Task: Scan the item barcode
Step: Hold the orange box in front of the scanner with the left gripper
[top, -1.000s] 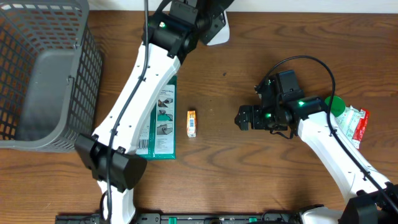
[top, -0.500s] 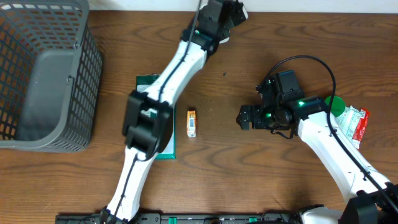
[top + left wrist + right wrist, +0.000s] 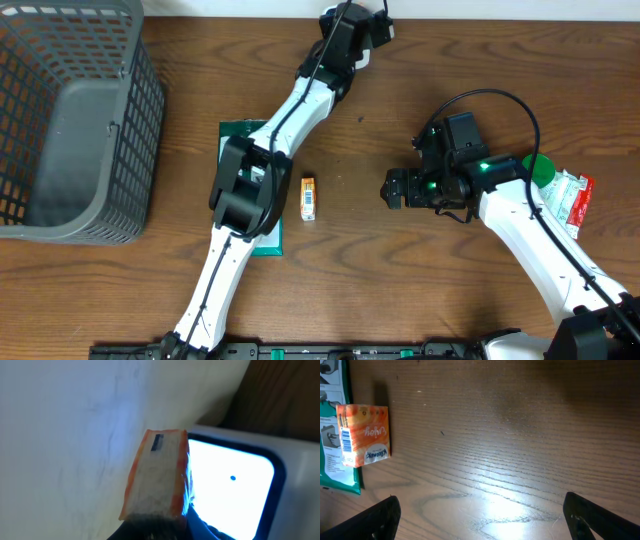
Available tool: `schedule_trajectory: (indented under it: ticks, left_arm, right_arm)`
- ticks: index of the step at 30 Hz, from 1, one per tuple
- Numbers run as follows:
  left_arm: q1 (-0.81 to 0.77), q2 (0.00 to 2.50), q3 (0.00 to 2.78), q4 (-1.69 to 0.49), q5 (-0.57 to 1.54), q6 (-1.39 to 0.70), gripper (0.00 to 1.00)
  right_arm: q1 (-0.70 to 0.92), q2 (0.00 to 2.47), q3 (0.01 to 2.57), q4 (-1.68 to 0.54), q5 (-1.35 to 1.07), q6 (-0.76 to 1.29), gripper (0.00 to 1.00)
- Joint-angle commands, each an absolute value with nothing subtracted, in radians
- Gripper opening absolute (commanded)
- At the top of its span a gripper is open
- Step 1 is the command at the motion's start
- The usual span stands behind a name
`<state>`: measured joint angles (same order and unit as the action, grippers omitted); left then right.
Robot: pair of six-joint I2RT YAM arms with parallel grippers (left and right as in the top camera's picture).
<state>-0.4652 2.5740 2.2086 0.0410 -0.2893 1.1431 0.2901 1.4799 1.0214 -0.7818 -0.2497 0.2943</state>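
My left gripper (image 3: 356, 28) is stretched to the table's far edge. It is shut on a small packet with orange edges (image 3: 157, 475), which shows in the middle of the left wrist view. The packet is held right beside the white scanner (image 3: 280, 467), whose bright window (image 3: 230, 490) glows next to it; in the overhead view the scanner (image 3: 363, 65) is mostly hidden under the arm. My right gripper (image 3: 392, 188) hovers open over bare wood (image 3: 482, 520), with nothing between its fingers.
A second orange tissue packet (image 3: 308, 198) (image 3: 364, 435) lies mid-table, left of the right gripper. A green flat package (image 3: 240, 135) lies under the left arm. A grey basket (image 3: 70, 120) stands at the left. A green disc (image 3: 540, 168) and a red-white packet (image 3: 572, 195) lie at the right.
The left arm has straightened out and swung its gripper rightward along the far edge toward the scanner, still holding the packet. The right arm has not moved.
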Motion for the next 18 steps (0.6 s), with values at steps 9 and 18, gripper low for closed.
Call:
schedule_trajectory:
  ticks: [9,18]
  left_arm:
    - [-0.456,2.576,2.217,0.014,-0.296,1.201,0.07]
    - [-0.455,2.573,2.217,-0.018,-0.297,1.201,0.07]
  right_arm:
    - [0.29,1.471,1.027,-0.782,-0.244,0.279,0.99]
    - [0.29,1.471,1.027,-0.782,-0.244,0.279,0.99]
